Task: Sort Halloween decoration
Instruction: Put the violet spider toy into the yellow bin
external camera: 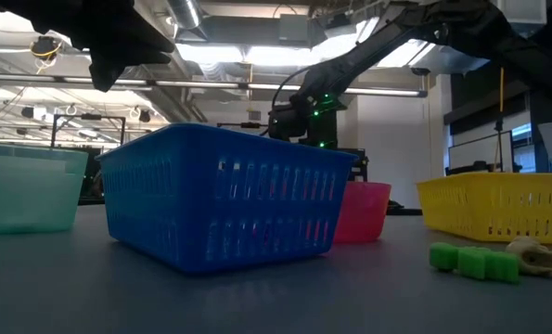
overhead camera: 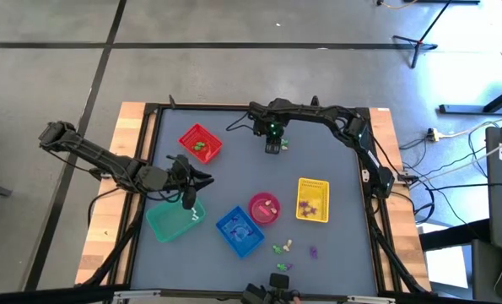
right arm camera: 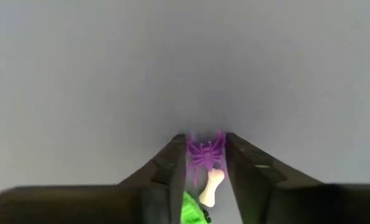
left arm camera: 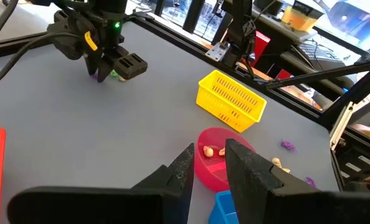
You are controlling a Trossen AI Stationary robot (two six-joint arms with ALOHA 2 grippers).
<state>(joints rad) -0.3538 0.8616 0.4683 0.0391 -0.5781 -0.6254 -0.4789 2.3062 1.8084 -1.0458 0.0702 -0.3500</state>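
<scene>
Grey counter on a concrete floor, baskets spread between two dark arms.

The left arm reaches in from the counter's left edge, elbow bent, its left hand (overhead camera: 188,191) hanging just above the teal basket (overhead camera: 173,221); its fingers (left arm camera: 247,167) stand slightly apart with nothing visible between them. The red basket (overhead camera: 201,143) sits beyond that hand, the blue basket (overhead camera: 239,230), pink bowl (overhead camera: 264,209) and yellow basket (overhead camera: 313,200) to its right. The right arm stretches along the far edge, its right hand (overhead camera: 273,145) tipped down to the counter, fingers closing around a purple spider (right arm camera: 204,153); a cream bone (right arm camera: 212,186), long axis running along the fingers, and a green trinket (right arm camera: 192,210) lie between them, nearer the wrist.
</scene>
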